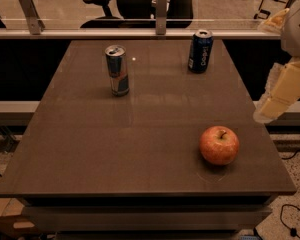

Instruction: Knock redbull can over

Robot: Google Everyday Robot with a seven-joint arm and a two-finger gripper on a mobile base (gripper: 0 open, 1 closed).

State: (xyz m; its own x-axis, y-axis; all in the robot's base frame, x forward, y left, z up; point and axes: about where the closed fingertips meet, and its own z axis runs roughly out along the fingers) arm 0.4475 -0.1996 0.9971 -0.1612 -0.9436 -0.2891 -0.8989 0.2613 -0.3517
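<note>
The redbull can [117, 70], slim, silver and blue with red markings, stands upright on the far left part of the dark table [90, 149]. My gripper [271, 108] is a cream-coloured part hanging at the right edge of the view, beyond the table's right side. It is far to the right of the can and touches nothing.
A dark blue can with white lettering [199, 51] stands upright at the far right of the table. A red apple [219, 145] lies near the front right. A rail and glass panel [140, 33] run behind the table, with office chairs beyond.
</note>
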